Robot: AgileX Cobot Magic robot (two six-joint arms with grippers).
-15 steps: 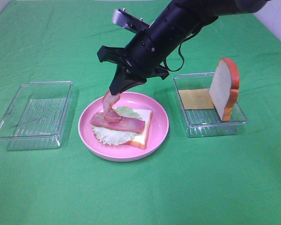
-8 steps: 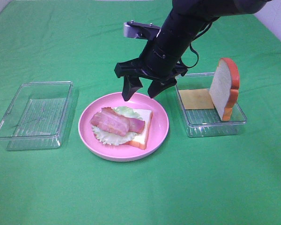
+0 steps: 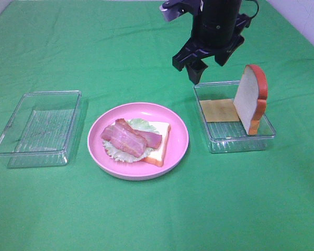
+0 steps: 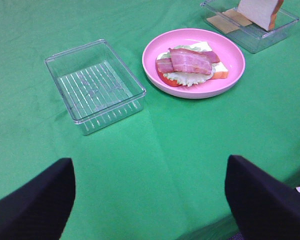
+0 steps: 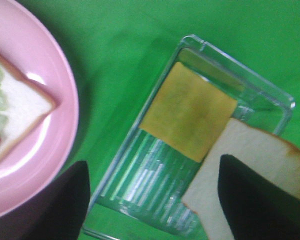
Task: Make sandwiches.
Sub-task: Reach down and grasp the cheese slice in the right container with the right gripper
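On the pink plate (image 3: 179,140) lies the partial sandwich: a white bread slice (image 3: 160,137), a lettuce leaf (image 3: 142,124) and two bacon strips (image 3: 130,137) on top. A yellow cheese square (image 3: 218,110) lies flat in the right clear container (image 3: 242,141), with a second bread slice (image 3: 249,99) standing upright beside it. My right gripper (image 3: 208,61) hangs open and empty above that container's far left corner; its wrist view looks down on the cheese (image 5: 188,111) and the bread (image 5: 245,160). My left gripper (image 4: 150,200) is open and empty, well back from the plate (image 4: 235,60).
An empty clear container (image 3: 39,128) sits left of the plate, also visible as the ridged clear box (image 4: 92,85) in the left wrist view. Green cloth covers the whole table. The table's edge shows close to the left gripper.
My right gripper let go of the second bacon strip, which now lies on the sandwich. It opened, rose and swung right, from over the plate to above the right container.
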